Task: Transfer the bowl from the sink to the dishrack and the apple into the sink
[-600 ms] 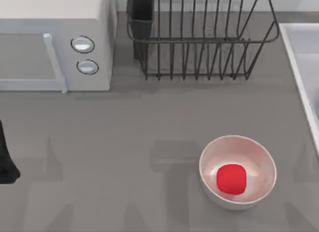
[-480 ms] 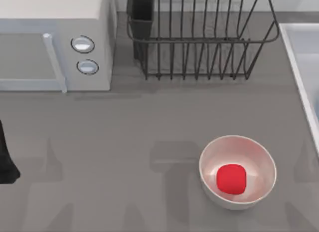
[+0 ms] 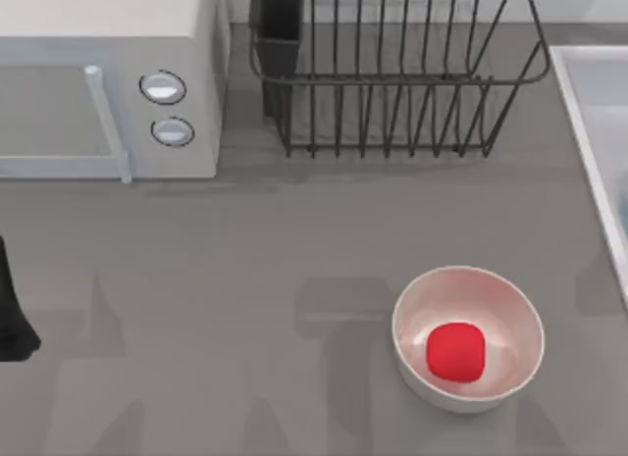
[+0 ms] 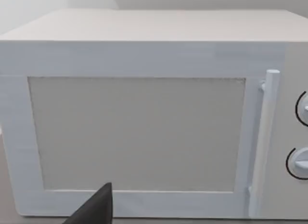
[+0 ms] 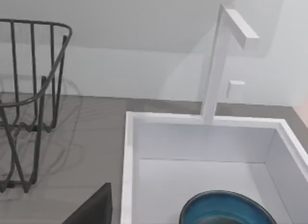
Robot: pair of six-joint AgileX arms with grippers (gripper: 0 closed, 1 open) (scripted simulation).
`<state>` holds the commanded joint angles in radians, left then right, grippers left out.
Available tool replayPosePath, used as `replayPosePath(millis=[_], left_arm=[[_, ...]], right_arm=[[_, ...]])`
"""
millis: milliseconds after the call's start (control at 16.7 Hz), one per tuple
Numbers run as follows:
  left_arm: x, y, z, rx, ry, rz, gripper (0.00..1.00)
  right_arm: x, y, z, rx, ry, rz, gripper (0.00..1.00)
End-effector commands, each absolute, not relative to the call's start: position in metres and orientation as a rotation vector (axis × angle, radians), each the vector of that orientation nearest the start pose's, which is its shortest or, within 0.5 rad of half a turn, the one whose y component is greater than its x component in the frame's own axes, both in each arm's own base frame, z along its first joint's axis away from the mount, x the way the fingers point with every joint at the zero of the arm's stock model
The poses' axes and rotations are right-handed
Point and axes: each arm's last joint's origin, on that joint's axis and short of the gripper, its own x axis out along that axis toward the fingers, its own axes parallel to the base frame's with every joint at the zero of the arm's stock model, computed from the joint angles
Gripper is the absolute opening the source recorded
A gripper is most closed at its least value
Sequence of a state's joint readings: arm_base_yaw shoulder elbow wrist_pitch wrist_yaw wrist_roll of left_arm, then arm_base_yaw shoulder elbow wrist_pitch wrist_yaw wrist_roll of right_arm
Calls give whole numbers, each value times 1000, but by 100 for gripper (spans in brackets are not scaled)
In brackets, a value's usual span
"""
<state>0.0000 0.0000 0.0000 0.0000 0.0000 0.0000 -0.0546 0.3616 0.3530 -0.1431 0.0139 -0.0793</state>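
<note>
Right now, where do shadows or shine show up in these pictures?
Top view: soft grey shadows streak the grey table, and the glossy white bowl shines around the small red apple. Right wrist view: the dark wire dishrack casts thin shadow lines; the teal-blue bowl gleams in the pale rectangular sink.

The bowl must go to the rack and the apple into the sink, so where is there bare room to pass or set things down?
Bare table spans the middle, between the microwave, the dishrack and the white bowl holding the apple. The dishrack stands empty. The sink has open floor beside the bowl.
</note>
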Motion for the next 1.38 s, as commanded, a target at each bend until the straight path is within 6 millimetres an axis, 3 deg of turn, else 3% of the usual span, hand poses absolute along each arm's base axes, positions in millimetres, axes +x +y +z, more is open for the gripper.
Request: replayPosePath(millis=[120, 240, 360, 480, 720, 900, 1140, 1380], left_arm=[[106, -1, 160, 0, 0, 0, 100], [106, -1, 160, 0, 0, 0, 100], [106, -1, 160, 0, 0, 0, 100], [106, -1, 160, 0, 0, 0, 100], [106, -1, 160, 0, 0, 0, 100], [106, -1, 160, 0, 0, 0, 100], [106, -1, 160, 0, 0, 0, 100], [106, -1, 160, 0, 0, 0, 100]], right_arm=[[144, -12, 267, -109, 254, -78, 100], [179, -19, 293, -135, 382, -89, 100], [225, -29, 307, -153, 532, -93, 100], [276, -44, 307, -162, 692, -92, 100], [364, -80, 276, -151, 986, -74, 100], [411, -108, 242, -125, 1159, -55, 100], [451, -142, 194, -76, 1331, -28, 100], [468, -168, 163, -28, 1427, -13, 100]])
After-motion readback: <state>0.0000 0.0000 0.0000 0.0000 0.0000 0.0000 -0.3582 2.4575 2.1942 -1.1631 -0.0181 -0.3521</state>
